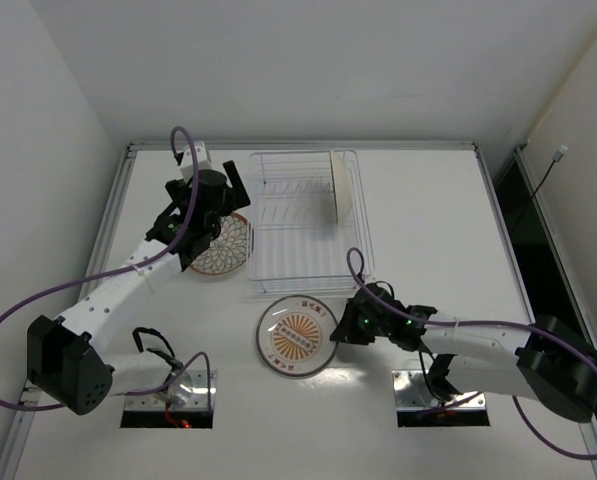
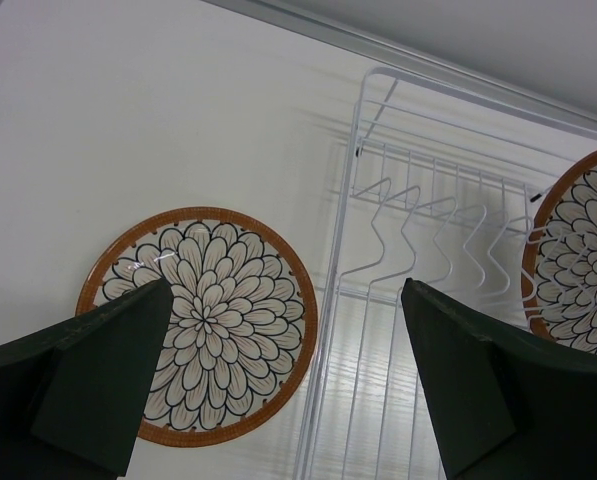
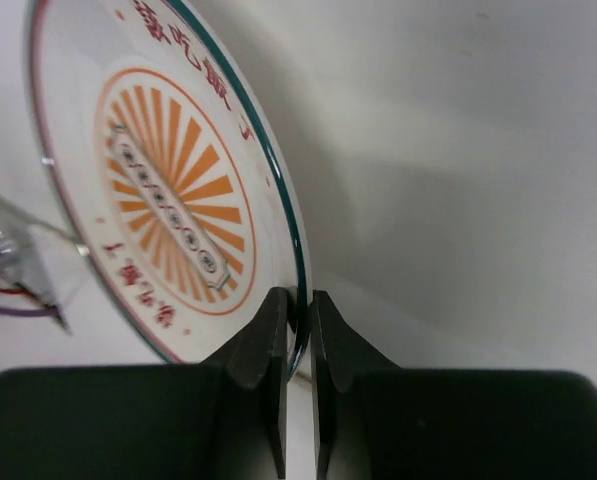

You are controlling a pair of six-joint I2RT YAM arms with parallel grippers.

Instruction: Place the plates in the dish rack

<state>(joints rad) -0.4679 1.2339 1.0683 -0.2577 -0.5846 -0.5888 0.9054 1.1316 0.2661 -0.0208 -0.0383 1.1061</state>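
In the dish rack (image 1: 308, 250), at the far middle of the tabletop (image 1: 428, 220), the upright petal plate (image 1: 344, 188) stands on edge in the slots toward the right side. I count that as one plate of three loaded, with two to go. The flat petal plate (image 1: 228, 250) lies on the tabletop just beside the rack's left wall. My left pincer (image 1: 221, 215) hangs over it with its fingers spread wide and nothing between them. From the left wrist view the petal pattern shows below the fingers, and the wire dividers next to it are empty. The sunburst plate (image 1: 296, 337) sits near the rack's front edge. My right pincer (image 1: 344, 325) is clamped on its right rim, and the right wrist view shows both fingers pressed onto the thin edge. I cannot tell whether that plate has left the surface yet. I judge the sunburst plate to be the one in hand now, with the flat petal plate to follow into one of the free slots. The tabletop is plain white with a slight sheen, and I see a bright reflection near the sunburst plate. A metal rail (image 1: 298, 146) runs along its far edge. Bare white walls (image 1: 278, 60) close the space in behind and to the left, and there is a dark gap past the tabletop's right edge.
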